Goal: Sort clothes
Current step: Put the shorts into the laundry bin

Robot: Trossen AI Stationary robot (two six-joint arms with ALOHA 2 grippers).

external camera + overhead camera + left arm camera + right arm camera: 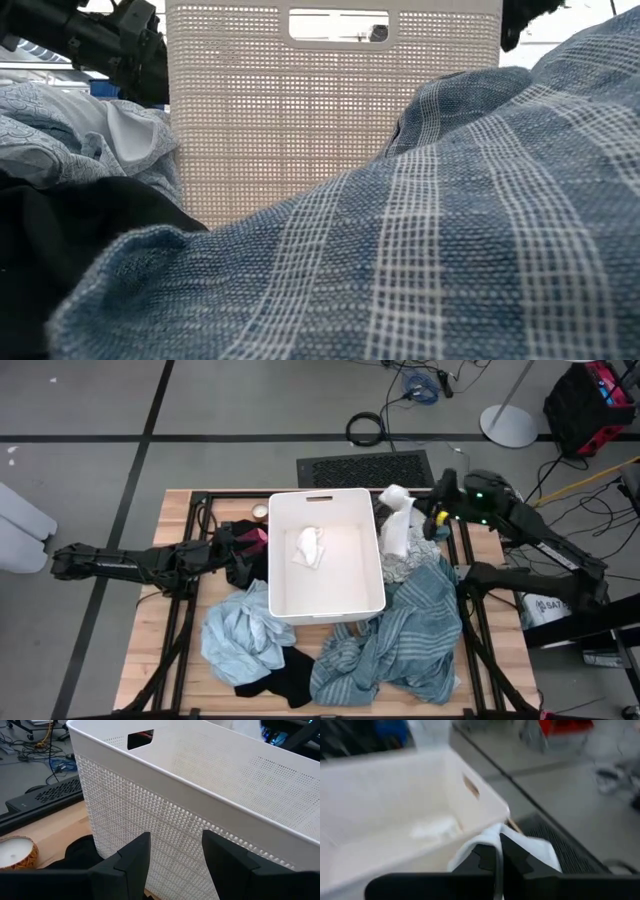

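A white plastic bin [372, 575] stands mid-table with a white garment [308, 547] lying on its floor. My right gripper [420, 518] is at the bin's far right corner, shut on another white garment [396, 528]. My left gripper [175, 855] is open at the bin's left wall, above a black garment [238, 548] and a magenta one [262, 536]. A large teal-grey striped garment [405, 640] lies near right, a light blue one [240, 630] and a black one [282, 682] near left. A white patterned cloth [402, 568] lies right of the bin. My right gripper pinches the white garment's upper part [487, 837] between its two shut fingers; cloth bulges out on both sides of the fingertips. The fingers come from the table's right side, slanting down. The garment hangs below them just outside the bin's right wall [380, 550].
A small candle in a tin [260, 512] stands on the wood at the bin's far left corner; it also shows in the left wrist view [15, 852]. The striped garment fills the low view [400, 250]. A black floor mat [365, 468] and cables lie beyond the table.
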